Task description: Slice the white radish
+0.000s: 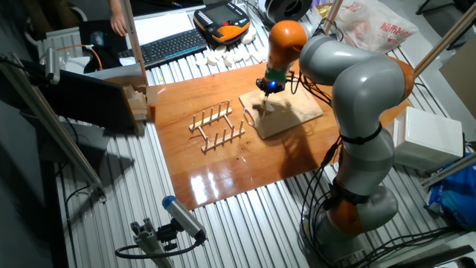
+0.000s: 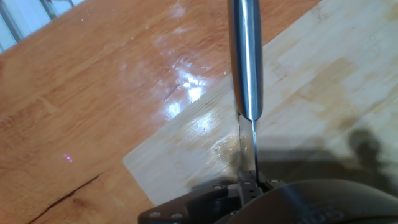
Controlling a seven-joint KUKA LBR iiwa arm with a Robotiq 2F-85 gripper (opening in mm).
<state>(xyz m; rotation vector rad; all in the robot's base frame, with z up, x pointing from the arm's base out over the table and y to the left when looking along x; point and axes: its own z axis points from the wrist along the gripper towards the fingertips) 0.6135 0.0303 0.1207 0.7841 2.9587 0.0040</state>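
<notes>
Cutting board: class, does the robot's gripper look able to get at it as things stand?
Probably yes. The gripper hangs just above the cutting board, its knife out over the bare wood, with nothing seen between them.

Arm bent low, gripper (image 1: 262, 99) pointing down, fingers hidden.

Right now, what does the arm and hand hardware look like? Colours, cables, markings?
The arm has rounded silver-grey links with orange joint bands and an orange cap near the wrist. Black cables run down its side to the base. A blue light glows at the hand. The hand view shows a dark housing with small screws. No readable markings.
</notes>
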